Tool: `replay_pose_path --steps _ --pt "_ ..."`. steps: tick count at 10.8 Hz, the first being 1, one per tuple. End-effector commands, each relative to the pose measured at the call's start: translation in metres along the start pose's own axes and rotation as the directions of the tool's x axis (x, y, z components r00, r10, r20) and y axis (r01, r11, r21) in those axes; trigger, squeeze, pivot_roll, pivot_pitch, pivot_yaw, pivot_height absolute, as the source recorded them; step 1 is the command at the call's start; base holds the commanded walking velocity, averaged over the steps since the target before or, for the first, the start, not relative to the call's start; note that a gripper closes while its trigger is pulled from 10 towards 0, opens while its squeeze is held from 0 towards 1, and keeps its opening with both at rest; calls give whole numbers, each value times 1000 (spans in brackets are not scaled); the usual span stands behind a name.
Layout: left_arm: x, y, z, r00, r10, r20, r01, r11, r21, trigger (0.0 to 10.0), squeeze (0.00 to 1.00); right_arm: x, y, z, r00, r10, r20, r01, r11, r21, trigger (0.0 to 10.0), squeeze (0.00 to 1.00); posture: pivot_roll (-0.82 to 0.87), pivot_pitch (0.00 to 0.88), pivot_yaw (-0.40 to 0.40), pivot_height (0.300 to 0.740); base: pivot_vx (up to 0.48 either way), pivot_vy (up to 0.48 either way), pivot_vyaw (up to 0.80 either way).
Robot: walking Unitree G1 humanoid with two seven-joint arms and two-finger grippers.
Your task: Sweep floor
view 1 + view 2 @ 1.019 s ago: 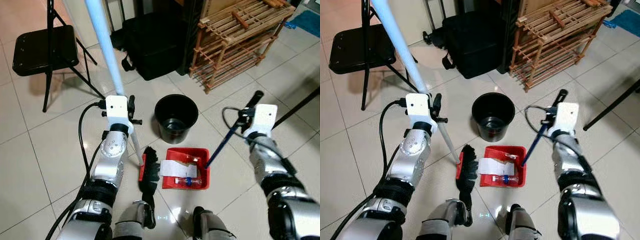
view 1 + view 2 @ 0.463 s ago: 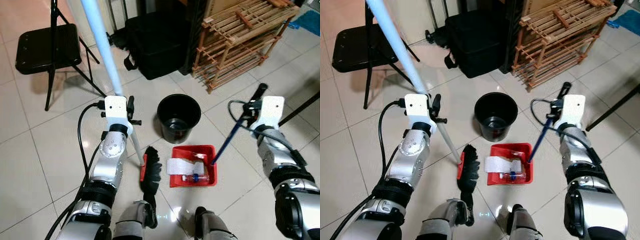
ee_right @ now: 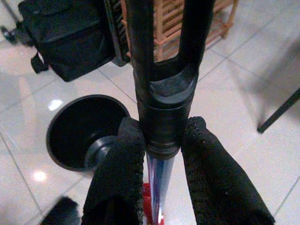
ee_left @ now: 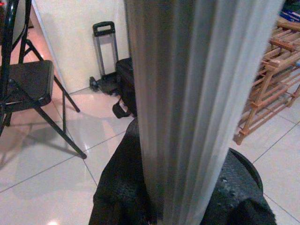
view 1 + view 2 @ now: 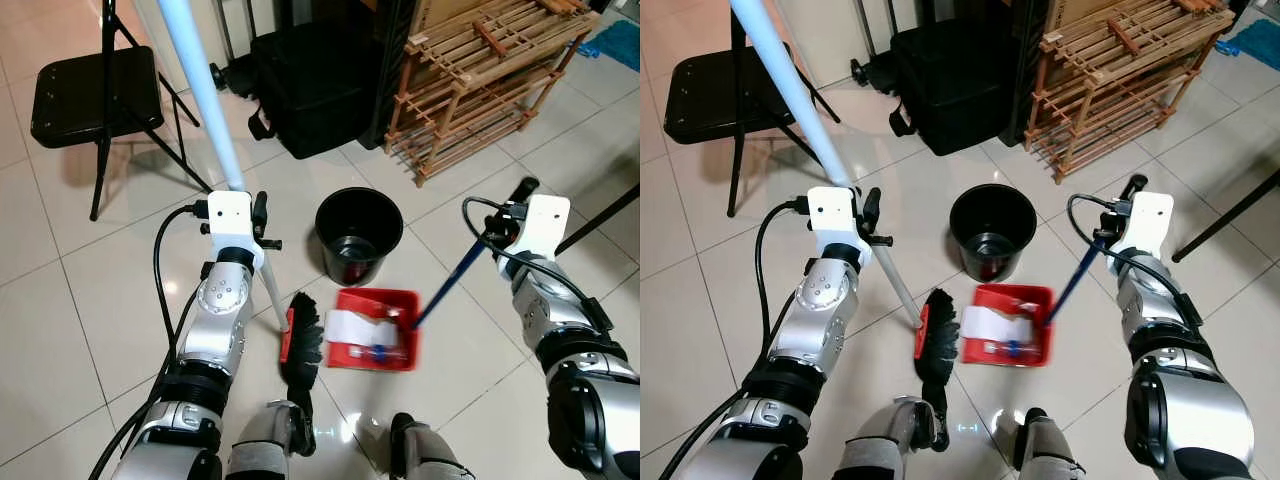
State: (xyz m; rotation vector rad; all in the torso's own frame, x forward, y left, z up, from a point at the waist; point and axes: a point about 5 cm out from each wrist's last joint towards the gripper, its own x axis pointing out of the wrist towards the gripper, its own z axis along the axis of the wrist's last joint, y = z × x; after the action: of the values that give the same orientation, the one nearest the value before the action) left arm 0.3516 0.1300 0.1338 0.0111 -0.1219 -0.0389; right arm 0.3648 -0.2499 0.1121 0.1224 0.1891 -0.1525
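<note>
Gripping dustpan handle (image 3: 159, 117), right jaws (image 3: 159, 154) clenched; left jaws (image 4: 187, 201) clenched on broom pole (image 5: 205, 95). Red dustpan (image 5: 370, 338) loaded, below right jaws beside black bin (image 5: 358, 232). Risk: jerky lift tips paper, bottle onto floor.

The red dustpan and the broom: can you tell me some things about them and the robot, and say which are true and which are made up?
1. The red dustpan has white paper in it. True.
2. The black bucket lies tipped over on its side. False: it stands upright on the tiles, just beyond the dustpan.
3. The right gripper grips the dustpan handle. True.
4. The left gripper is open, holding nothing. False: it is shut on the pale broom pole.
5. The broom head sits inside the bucket. False: it rests on the floor beside the dustpan.
</note>
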Motion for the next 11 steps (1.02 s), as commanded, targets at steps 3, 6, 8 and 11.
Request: replay_pose_path --steps 3,6,8,11 --pt "-8 3 -11 999 -5 -51 6 1000 11 10000 0 0 -3 -3 999 -10 -31 12 998 67 10000 0 15 252 54 740 0 0 0" --pt "-24 22 -1 1000 4 -25 -2 998 56 10000 0 -1 -1 -9 999 -8 -42 12 996 85 10000 0 31 248 73 740 0 0 0" --pt "-27 43 17 998 53 17 -55 994 99 10000 0 -2 1 -11 999 -6 -45 10 996 92 10000 0 37 243 76 740 0 0 0" --pt "-21 79 59 978 175 115 -191 970 150 10000 0 -2 4 -14 999 1 -52 4 995 98 10000 0 43 235 74 740 0 0 0"
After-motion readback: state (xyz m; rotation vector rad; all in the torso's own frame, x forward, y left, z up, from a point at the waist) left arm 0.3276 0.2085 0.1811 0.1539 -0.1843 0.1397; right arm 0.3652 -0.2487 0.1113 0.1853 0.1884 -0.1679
